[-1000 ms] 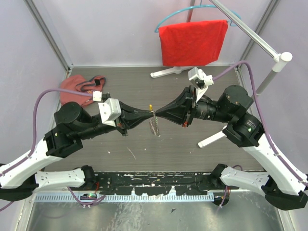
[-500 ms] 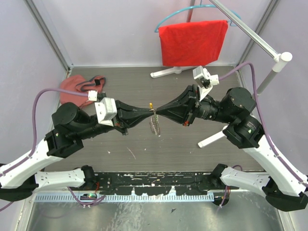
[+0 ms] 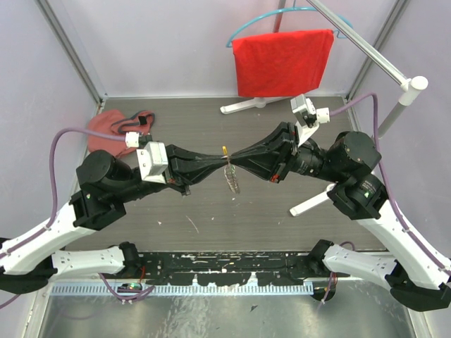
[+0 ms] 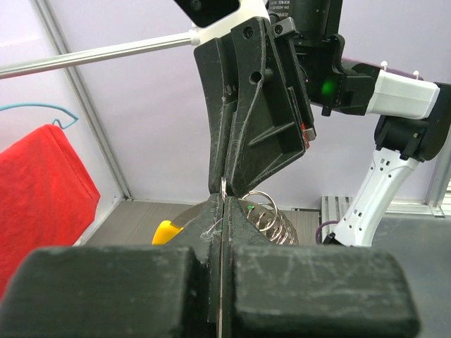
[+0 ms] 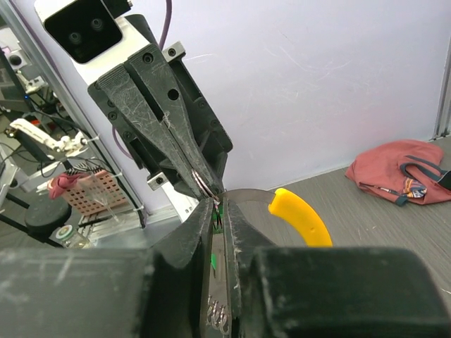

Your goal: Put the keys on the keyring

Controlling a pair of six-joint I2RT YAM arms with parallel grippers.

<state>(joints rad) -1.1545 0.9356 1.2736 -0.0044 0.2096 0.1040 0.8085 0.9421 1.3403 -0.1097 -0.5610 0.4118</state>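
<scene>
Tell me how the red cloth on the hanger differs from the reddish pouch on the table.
The red cloth hangs flat and smooth from a blue hanger at the back; the pouch lies crumpled on the table, in its back left corner. The cloth is bright red; the pouch duller, pinkish. The pouch has dark cords; the cloth shows none. Both are fabric.

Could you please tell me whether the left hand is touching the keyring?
Touching: the right wrist view shows the left hand pinching a loop of the keyring.

White arms [image 3: 394, 225], purple cables [image 3: 60, 144]; left claw [image 3: 217, 161], right claw [image 3: 238, 158] scratched black.
</scene>
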